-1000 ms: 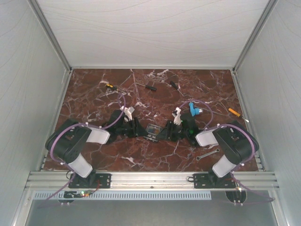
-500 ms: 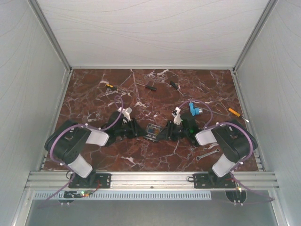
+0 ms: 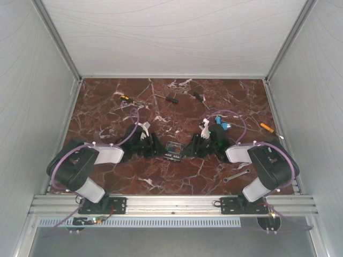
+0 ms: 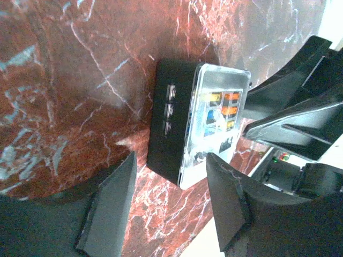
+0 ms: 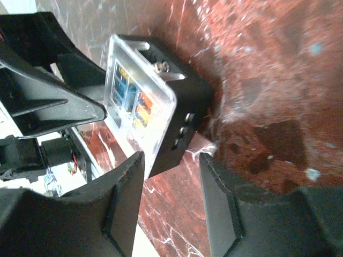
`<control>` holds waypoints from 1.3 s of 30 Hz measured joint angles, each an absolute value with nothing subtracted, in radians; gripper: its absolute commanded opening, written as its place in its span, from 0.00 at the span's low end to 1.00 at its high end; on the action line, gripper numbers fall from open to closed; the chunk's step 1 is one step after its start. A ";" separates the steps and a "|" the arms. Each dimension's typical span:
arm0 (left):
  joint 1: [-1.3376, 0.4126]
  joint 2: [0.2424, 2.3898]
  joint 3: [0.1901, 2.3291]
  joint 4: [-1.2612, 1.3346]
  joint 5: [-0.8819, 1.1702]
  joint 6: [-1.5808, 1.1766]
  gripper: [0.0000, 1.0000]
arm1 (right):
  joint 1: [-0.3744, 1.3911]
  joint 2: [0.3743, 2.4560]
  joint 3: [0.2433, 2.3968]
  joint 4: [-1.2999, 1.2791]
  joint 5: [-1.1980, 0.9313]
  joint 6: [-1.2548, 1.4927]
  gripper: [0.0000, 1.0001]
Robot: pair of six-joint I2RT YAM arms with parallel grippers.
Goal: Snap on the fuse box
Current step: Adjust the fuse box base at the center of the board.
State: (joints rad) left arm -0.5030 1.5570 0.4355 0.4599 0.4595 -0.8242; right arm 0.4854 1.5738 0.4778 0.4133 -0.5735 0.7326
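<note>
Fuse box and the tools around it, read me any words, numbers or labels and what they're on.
None readable.
The fuse box shows only yellow, blue and orange fuses under its clear lid; a dark mark there is too blurred.
The screwdriver is too small to read.

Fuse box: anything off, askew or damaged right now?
Nothing spilled or broken. The small black plastic fuse box sits level, with its clear square lid on top. In the right wrist view the lid seems to stand slightly proud of the body, so it may not be fully snapped; can't confirm.
</note>
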 measured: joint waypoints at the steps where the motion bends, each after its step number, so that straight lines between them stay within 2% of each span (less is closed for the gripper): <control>1: -0.500 1.552 0.450 0.430 0.453 -0.814 0.58 | 0.471 1.564 0.479 0.403 -0.571 0.728 0.44; 6: -0.476 1.547 0.543 0.322 0.414 -0.764 0.59 | 0.432 1.557 0.509 0.385 -0.572 0.722 0.44; 11: -0.466 1.613 0.616 0.310 0.400 -0.741 0.53 | 0.433 1.583 0.522 0.413 -0.585 0.730 0.44; 18: -0.464 1.717 0.657 0.366 0.448 -0.749 0.40 | 0.432 1.655 0.530 0.437 -0.604 0.748 0.33; 22: -0.461 1.731 0.655 0.400 0.467 -0.768 0.32 | 0.430 1.693 0.547 0.471 -0.642 0.754 0.26; 26: -0.453 1.754 0.631 0.483 0.502 -0.817 0.24 | 0.424 1.721 0.550 0.500 -0.675 0.769 0.23; 34: -0.448 1.772 0.538 0.676 0.507 -0.911 0.16 | 0.416 1.766 0.582 0.501 -0.725 0.773 0.21; 39: -0.449 1.738 0.480 0.727 0.452 -0.946 0.17 | 0.433 1.777 0.636 0.435 -0.718 0.742 0.22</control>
State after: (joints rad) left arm -0.4488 1.7378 0.4801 0.7265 0.4519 -0.9459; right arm 0.4332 1.7771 0.6365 0.4347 -0.7181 0.7422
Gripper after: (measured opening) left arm 0.219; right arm 0.277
